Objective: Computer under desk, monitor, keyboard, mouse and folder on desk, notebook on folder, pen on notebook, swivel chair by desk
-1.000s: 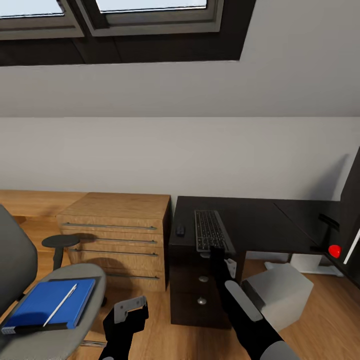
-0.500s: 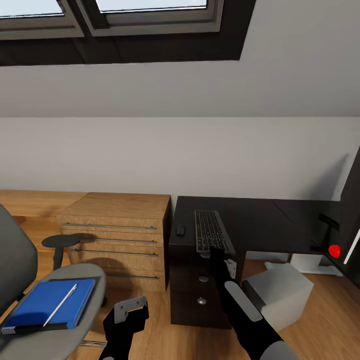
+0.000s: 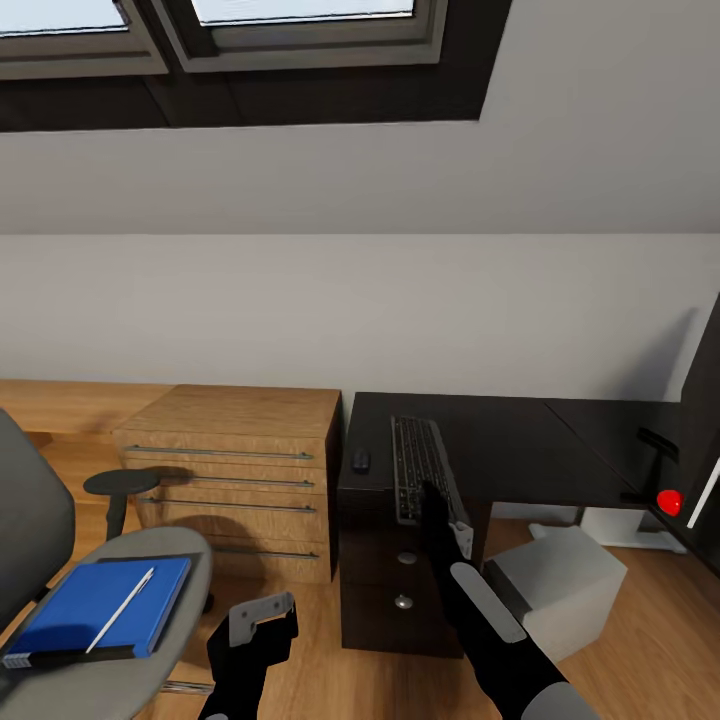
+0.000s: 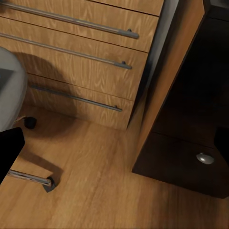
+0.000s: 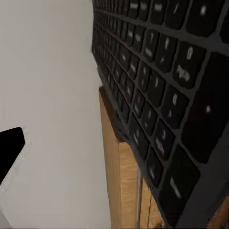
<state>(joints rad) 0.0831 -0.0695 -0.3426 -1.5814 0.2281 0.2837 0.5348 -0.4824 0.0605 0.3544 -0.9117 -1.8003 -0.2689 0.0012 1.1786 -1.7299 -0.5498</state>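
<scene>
Desk to the right, cabinet and chair to the left.

The keyboard [image 3: 424,480] lies on the desk [image 3: 520,440], its near end sticking out past the front edge, with the mouse [image 3: 360,461] just left of it. A cabinet [image 3: 235,478] stands against the desk's left side. Left and nearer, the chair [image 3: 90,610] carries the folder [image 3: 100,605], the pen [image 3: 120,609] on top. The computer [image 3: 560,590] sits on the floor under the desk.

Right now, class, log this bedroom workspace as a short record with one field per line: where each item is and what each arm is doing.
keyboard: on the desk, near end tilted up, right gripper at that end
mouse: on the desk, left of the keyboard
folder: on the swivel chair seat
pen: lying on the folder
computer: on the floor under the desk
left gripper: low, between chair and desk drawers, holding nothing
</scene>
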